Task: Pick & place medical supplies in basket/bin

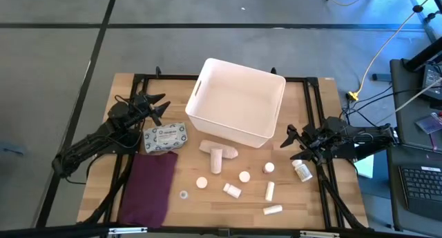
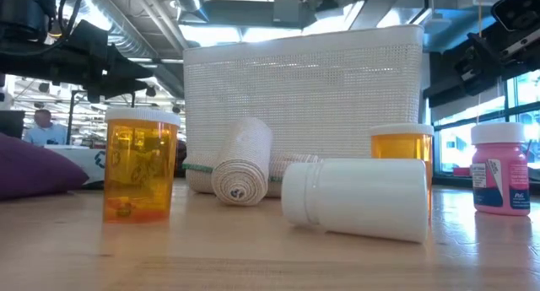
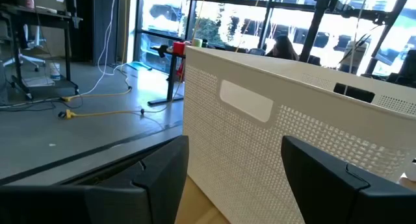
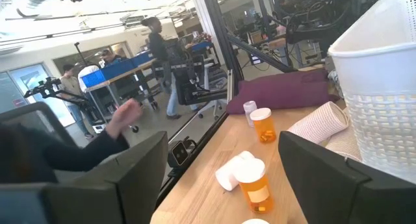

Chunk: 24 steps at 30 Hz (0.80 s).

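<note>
We see both end effectors open and empty: left end effector (image 1: 160, 105) beside the white bin (image 1: 236, 102), right end effector (image 1: 294, 143) near scattered bottles (image 1: 302, 170).

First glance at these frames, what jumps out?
The big white tub at the table's far middle, empty. In front of it lie bandage rolls and scattered pill bottles, with a maroon cloth at the near left. Both arms wait at the table's sides, jaws open, holding nothing.
</note>
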### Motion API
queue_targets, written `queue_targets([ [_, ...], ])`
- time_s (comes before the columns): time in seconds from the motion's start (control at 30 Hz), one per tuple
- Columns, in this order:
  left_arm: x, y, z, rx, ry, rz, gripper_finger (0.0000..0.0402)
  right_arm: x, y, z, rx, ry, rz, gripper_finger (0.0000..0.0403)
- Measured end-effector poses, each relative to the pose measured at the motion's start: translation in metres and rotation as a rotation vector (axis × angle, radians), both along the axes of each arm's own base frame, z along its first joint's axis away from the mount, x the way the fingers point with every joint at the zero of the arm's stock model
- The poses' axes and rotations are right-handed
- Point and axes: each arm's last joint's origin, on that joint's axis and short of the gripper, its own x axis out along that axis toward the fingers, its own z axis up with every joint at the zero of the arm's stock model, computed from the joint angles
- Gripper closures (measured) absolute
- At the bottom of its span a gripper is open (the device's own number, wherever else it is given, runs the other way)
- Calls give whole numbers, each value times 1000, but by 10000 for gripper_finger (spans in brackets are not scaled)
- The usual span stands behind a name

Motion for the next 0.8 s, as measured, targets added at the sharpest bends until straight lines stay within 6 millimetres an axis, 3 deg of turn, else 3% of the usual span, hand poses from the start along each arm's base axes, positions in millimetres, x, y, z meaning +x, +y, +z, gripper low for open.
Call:
queue_targets([
  [0.5, 0, 0, 0, 0, 0, 0, 164, 0, 0, 4, 37, -25, 3, 108],
  [0.8, 0, 0, 0, 0, 0, 1, 164, -1, 0, 10, 189, -10, 23, 108],
])
